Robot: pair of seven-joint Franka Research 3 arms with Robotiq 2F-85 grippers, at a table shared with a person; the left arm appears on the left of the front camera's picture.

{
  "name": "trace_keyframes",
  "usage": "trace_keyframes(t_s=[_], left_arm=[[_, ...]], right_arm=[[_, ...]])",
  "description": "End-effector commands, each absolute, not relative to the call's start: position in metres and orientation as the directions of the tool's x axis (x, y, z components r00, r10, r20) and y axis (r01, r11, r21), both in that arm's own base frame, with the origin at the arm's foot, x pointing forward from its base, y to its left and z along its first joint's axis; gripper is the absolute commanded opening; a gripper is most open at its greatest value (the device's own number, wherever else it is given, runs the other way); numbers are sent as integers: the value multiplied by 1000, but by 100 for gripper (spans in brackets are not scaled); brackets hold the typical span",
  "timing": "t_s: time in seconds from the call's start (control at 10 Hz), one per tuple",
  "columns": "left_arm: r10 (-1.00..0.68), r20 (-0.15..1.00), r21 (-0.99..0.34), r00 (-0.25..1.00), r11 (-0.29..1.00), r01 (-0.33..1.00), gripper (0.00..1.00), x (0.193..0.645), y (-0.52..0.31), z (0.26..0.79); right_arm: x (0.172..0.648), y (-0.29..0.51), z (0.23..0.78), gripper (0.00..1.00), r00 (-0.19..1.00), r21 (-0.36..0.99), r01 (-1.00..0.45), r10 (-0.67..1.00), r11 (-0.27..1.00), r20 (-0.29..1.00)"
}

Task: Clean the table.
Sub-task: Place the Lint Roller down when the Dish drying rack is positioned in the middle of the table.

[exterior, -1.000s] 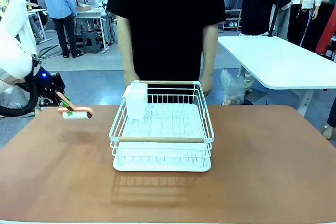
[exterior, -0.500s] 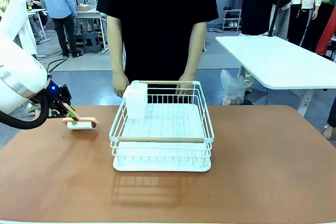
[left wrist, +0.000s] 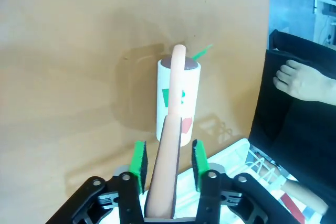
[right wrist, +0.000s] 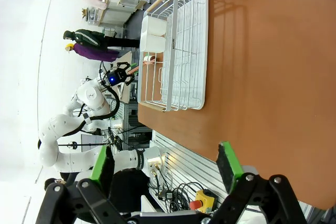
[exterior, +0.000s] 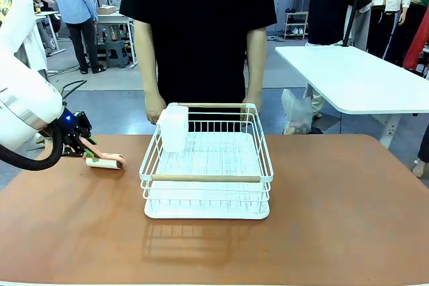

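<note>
A lint roller (exterior: 104, 162) with a white roll and a salmon handle lies on the reddish-brown table (exterior: 335, 219) at its far left. My left gripper (exterior: 86, 147) is at the handle's end. In the left wrist view the roll (left wrist: 178, 98) rests on the table (left wrist: 63, 51), and the handle runs back between the green pads (left wrist: 139, 158) of my left gripper (left wrist: 168, 158), with a small gap on each side: the jaws are open. My right gripper (right wrist: 165, 163) hangs open and empty high over the table (right wrist: 262, 51).
A white wire dish rack (exterior: 206, 179) with wooden handles stands mid-table, a white container (exterior: 174, 127) in its far left corner. A person in black stands at the far side, hands (exterior: 154, 108) near the rack's far rim. A white table (exterior: 362, 78) stands at the right.
The left gripper has lowered the roller from above the table onto its top. Its jaws have parted from the handle. The person's hands shifted near the rack's far rim.
</note>
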State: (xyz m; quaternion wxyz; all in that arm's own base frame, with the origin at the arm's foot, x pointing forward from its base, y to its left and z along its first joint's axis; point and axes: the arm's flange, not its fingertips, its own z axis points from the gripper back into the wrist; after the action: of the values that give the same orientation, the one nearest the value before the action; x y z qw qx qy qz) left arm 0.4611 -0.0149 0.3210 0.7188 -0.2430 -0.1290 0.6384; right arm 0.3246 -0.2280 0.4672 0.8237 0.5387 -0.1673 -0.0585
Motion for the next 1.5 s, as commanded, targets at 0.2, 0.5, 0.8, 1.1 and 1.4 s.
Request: trace_keyframes(t_s=[0.2,0.5,0.8,1.1,1.4], left_arm=[[971,-128,-452,199,122,-884,100,434,15,336],[942,-99,-404,319,255,-879,100,412,44,367],[932,-106,-434,347,270,-859,100,403,61,392],[940,-96,-432,328,257,-865,100,423,60,376],[940,-96,-432,328,257,-865,100,423,60,376]], right_arm=[[324,-229,471,100,933,909,-104,-276,403,229],[324,-229,471,100,933,909,-104,-276,403,229],[324,-229,471,100,933,909,-104,-276,403,229],[324,-229,471,100,933,909,-104,-276,403,229],[324,-229,471,100,933,909,-104,-276,403,229]])
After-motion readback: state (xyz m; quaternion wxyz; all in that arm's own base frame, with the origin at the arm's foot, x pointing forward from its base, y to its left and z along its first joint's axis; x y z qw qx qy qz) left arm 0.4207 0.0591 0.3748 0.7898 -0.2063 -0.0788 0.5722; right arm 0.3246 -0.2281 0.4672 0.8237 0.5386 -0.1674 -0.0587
